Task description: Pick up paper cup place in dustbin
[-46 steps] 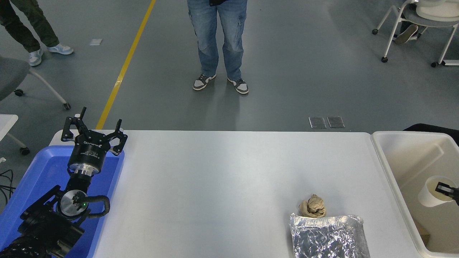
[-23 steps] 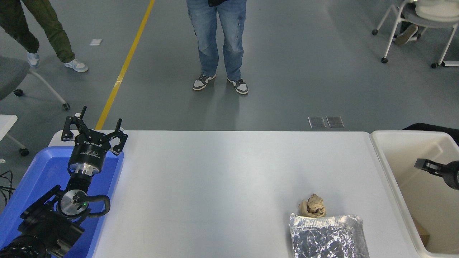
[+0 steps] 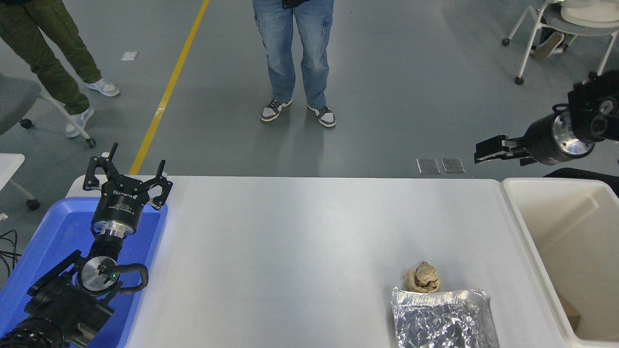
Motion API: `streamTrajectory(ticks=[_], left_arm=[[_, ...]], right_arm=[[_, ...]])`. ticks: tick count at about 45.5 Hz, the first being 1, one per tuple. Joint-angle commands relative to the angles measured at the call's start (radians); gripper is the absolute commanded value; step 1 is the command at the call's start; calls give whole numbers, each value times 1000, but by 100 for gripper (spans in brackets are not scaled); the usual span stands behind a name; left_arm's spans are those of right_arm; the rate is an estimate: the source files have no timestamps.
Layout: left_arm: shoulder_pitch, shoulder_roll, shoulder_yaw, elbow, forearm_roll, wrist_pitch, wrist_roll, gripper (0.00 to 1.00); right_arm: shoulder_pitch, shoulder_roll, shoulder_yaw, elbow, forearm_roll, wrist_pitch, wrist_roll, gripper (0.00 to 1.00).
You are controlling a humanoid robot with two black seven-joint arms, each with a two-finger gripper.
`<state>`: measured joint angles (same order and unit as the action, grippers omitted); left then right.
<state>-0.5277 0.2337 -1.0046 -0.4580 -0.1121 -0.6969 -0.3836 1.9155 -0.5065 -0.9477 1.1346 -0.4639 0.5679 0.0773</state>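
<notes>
- Since the frame a second back, the right gripper (image 3: pixel 483 155) has climbed out of the dustbin (image 3: pixel 515 212) and now hangs up high at the right edge, above the bin's far left corner, pointing left. The paper cup was at its fingers a little before that; now it holds nothing, and its fingers look close together from this side-on angle, though I can't really tell how wide the gap is.
- The cup isn't showing anywhere right now. The part of the bin's inside that's in view is bare cream wall, plus a small brown bit down at the near corner.
- Nearest the camera on the white table (image 3: pixel 300 232): a crinkled foil tray (image 3: pixel 442 318), with a crumpled brown paper ball (image 3: pixel 421 277) touching its far edge.
- Lower left, the left gripper (image 3: pixel 126 178) sits parked over the far end of a blue tray (image 3: pixel 58 227), fingers spread wide, gripping nothing.
- Way back on the grey floor, a person in jeans (image 3: pixel 294 53) stands facing the table, and a second person (image 3: pixel 51 58) in green trousers is at top left.
</notes>
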Motion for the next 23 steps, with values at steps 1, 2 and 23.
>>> streamTrajectory(ticks=[1, 2, 23], left_arm=[[0, 1, 0, 1, 0, 0, 0, 100], [2, 1, 0, -1, 0, 0, -1, 100], [3, 1, -2, 1, -3, 7, -5, 100]], right_arm=[[206, 189, -71, 57, 241, 218, 7, 100], [218, 198, -71, 57, 252, 218, 7, 100], [382, 224, -42, 162, 311, 218, -2, 100]])
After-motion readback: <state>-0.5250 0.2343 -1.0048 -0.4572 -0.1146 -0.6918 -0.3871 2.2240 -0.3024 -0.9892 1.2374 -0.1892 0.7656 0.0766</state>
